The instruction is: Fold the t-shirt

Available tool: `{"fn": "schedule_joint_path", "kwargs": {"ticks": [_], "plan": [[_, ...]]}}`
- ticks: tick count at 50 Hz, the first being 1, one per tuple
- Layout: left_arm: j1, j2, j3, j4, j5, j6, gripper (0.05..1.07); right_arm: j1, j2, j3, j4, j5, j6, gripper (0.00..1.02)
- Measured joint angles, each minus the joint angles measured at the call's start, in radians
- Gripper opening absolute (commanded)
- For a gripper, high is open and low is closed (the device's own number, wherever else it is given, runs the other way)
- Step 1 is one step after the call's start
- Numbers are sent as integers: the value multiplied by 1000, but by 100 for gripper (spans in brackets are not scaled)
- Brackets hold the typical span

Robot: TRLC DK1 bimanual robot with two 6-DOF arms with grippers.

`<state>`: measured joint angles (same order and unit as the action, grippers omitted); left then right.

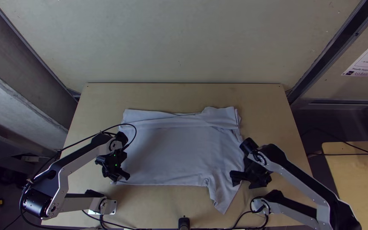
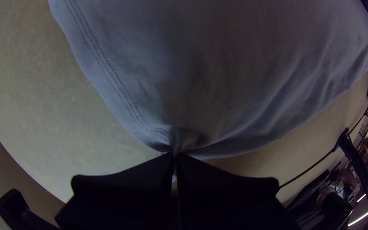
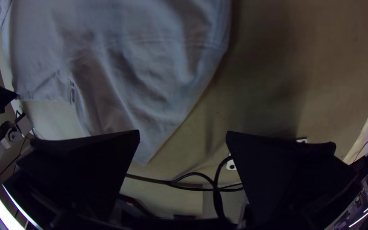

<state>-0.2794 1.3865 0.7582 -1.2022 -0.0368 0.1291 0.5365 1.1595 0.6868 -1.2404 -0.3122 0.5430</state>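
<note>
The pale t-shirt (image 1: 171, 149) lies mostly flat, with a folded band along its far edge and a sleeve pointing toward the near edge at right. At the shirt's near left corner is my left gripper (image 1: 123, 176). In the left wrist view the left gripper (image 2: 175, 159) is shut on that corner of the t-shirt (image 2: 218, 76), pinching it into small creases. My right gripper (image 1: 240, 181) is over the sleeve side at the right. In the right wrist view the right gripper (image 3: 183, 136) stands open, and the sleeve (image 3: 150, 136) of the shirt lies below, close to one finger.
The light wooden table (image 1: 179, 96) extends around the shirt on all sides. Black cables (image 1: 235, 223) run along its near edge, beside a small black post (image 1: 184, 222) at the middle.
</note>
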Motion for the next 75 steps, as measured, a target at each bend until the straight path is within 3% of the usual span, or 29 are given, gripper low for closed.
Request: {"fn": "schedule_joint_path", "kwargs": {"ticks": [19, 23, 32, 40, 62, 75], "plan": [[11, 0, 7, 1, 23, 0, 8, 121, 169, -26, 95, -68, 15, 91], [11, 0, 7, 6, 26, 0, 8, 143, 201, -28, 110, -70, 15, 79], [18, -2, 7, 8, 26, 0, 8, 218, 251, -26, 131, -69, 15, 34], [26, -17, 7, 8, 26, 0, 8, 256, 256, -25, 132, -23, 26, 3], [28, -33, 18, 7, 26, 3, 8, 258, 200, 10, 189, 35, 29, 3], [34, -65, 81, -36, 34, 3, 8, 190, 153, 79, 138, 67, 21, 3]]}}
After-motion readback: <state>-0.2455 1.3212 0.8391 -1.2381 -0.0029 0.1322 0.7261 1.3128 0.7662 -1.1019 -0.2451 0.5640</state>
